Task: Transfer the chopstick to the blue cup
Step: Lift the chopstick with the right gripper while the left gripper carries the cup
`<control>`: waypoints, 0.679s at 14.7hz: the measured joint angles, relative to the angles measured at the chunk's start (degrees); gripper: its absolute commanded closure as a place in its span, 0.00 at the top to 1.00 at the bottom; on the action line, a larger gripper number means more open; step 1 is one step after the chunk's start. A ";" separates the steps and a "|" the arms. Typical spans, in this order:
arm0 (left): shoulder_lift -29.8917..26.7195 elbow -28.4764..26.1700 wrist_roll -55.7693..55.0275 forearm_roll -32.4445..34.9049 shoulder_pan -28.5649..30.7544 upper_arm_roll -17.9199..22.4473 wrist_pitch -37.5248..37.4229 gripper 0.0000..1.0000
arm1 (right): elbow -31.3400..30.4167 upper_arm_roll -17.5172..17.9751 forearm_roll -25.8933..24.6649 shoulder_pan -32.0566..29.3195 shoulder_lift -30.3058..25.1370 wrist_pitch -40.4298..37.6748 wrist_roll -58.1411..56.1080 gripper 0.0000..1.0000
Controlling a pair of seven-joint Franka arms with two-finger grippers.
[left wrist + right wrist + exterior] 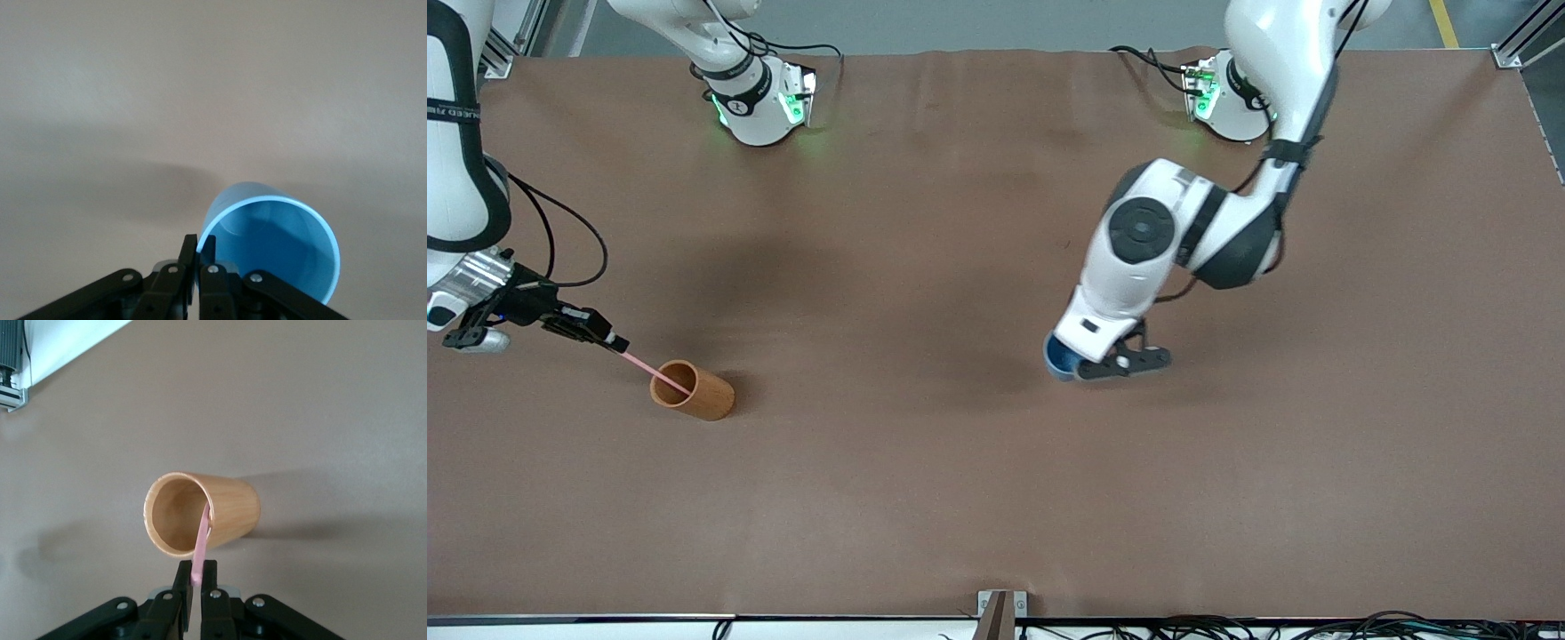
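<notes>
My right gripper (pixel 616 343) is shut on the upper end of the pale-pink chopstick (pixel 647 365), whose lower end is still inside the orange-brown cup (pixel 692 390) at the right arm's end of the table. In the right wrist view the chopstick (pixel 201 547) runs from between the fingers over the cup's rim (pixel 175 513). My left gripper (pixel 1089 366) is shut on the rim of the blue cup (pixel 1060 357) near the table's middle. In the left wrist view one finger is inside and one outside the blue cup's wall (pixel 267 243).
The brown table cover (pixel 925 462) is bare around both cups. The arms' bases (pixel 760 102) stand along the edge farthest from the front camera. A small bracket (pixel 1001 609) sits at the nearest edge.
</notes>
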 measured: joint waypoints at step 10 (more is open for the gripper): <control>6.55 2.81 -15.62 0.00 -10.62 0.06 0.56 0.03 | 3.62 0.04 -0.30 0.13 -1.77 -4.49 0.56 0.06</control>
